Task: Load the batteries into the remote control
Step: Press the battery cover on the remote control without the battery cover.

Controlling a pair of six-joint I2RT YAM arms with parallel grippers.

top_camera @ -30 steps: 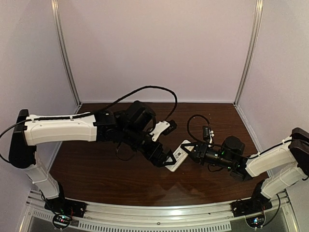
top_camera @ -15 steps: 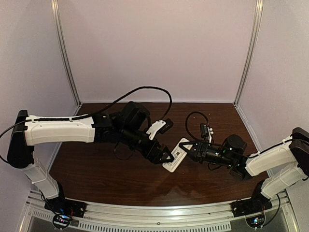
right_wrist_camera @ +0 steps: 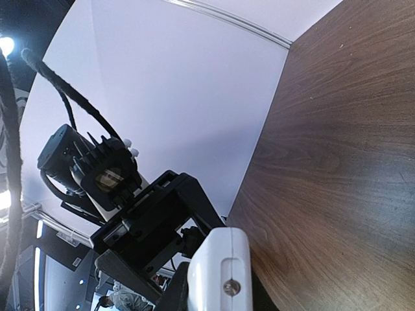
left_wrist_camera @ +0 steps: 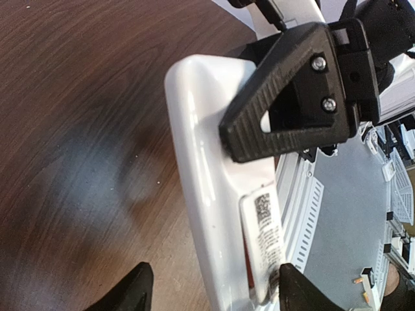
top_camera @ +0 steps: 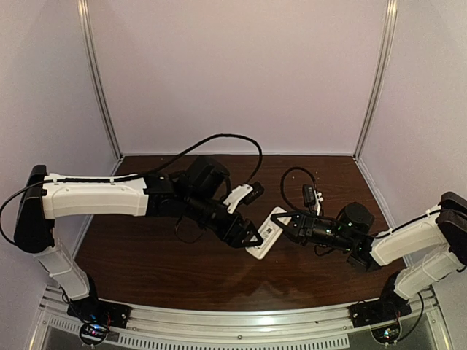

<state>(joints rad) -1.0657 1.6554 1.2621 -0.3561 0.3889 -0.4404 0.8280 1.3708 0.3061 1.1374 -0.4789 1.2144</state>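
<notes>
Pale lilac walls (top_camera: 241,73) close in the cell on three sides, with two slanted aluminium posts (top_camera: 98,80) at the back corners. The table (top_camera: 146,262) is dark brown wood with a visible grain and a soft sheen, and it is edged at the near side by one ribbed metal rail (top_camera: 241,321).

Two arms reach inward, the left arm (top_camera: 95,197) and the right arm (top_camera: 408,237), both in white shells with black joints.

One remote control (top_camera: 266,237), a smooth glossy white rectangle, sits between them at mid-table. The right gripper (top_camera: 284,222) is clamped on its far end, one ribbed black triangular finger (left_wrist_camera: 285,116) pressed to the casing. The left gripper (top_camera: 248,237) straddles the near end with its jaws apart and not gripping.

One printed label (left_wrist_camera: 262,227) is stuck on the remote, and one small screw (right_wrist_camera: 231,287) shows in its end.
</notes>
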